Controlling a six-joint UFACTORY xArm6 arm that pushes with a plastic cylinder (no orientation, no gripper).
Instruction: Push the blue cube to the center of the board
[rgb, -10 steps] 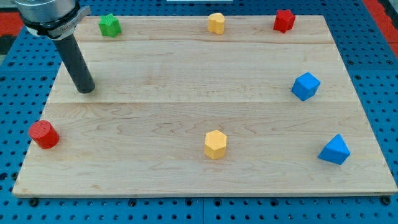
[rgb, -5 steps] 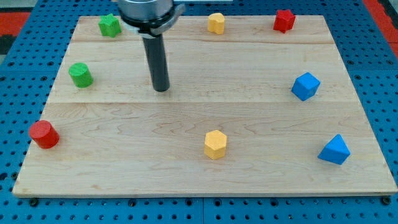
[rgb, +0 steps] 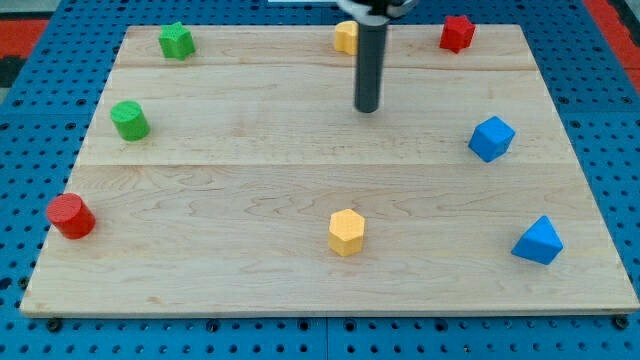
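The blue cube (rgb: 491, 138) sits near the board's right edge, a little above mid-height. My tip (rgb: 367, 108) rests on the wooden board (rgb: 250, 190) in its upper middle, well to the left of the blue cube and slightly higher, not touching any block. The rod rises from the tip to the view's top and partly hides a yellow block (rgb: 346, 37) at the top edge.
A blue wedge-like block (rgb: 538, 241) lies at the lower right. A yellow hexagonal block (rgb: 346, 232) sits at lower centre. A red star block (rgb: 457, 33) is at top right, a green star block (rgb: 176, 41) at top left, a green cylinder (rgb: 129, 120) at left, a red cylinder (rgb: 70, 216) at lower left.
My tip has moved right across the board, from the upper left to the upper middle, and slightly up. The green cylinder, hidden behind the rod before, now shows. No block has moved.
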